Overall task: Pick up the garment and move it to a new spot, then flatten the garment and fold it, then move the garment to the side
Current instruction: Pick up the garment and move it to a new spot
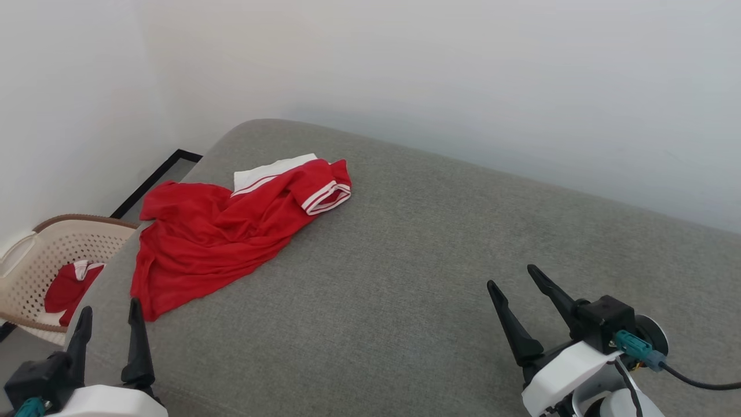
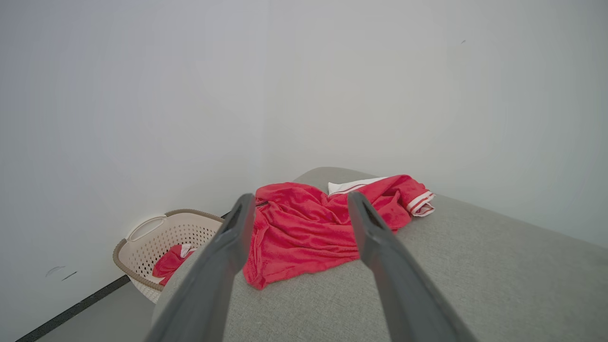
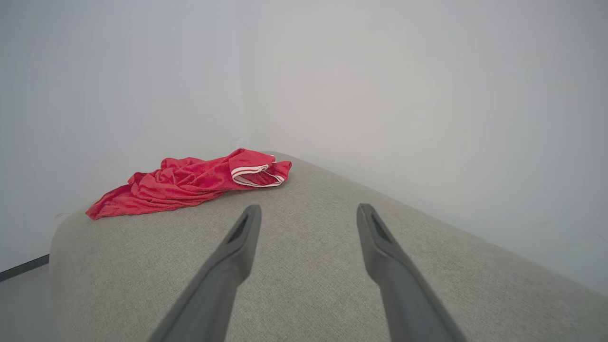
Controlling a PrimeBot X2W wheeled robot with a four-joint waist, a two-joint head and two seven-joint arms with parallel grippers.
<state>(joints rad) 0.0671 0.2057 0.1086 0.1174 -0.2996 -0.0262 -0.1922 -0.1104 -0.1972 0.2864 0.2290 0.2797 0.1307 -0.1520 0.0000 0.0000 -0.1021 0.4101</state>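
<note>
On grey couch [image 1: 405,278], far L, crumpled red garment [image 1: 214,237], 1 striped cuff [image 1: 327,197]

Holding the left gripper [image 2: 300,195] with its dark jaws spread wide, aiming toward the red T-shirt [image 2: 304,232]. Viewing that T-shirt lying crumpled at the far corner of the grey cushion [image 2: 475,270], a white part and a striped cuff showing on its far side near the white wall [image 2: 380,85]. Catching, beside the cushion on the floor [image 2: 104,313], a beige perforated laundry basket [image 2: 156,237] holding a red-and-white cloth [image 2: 168,263].
</note>
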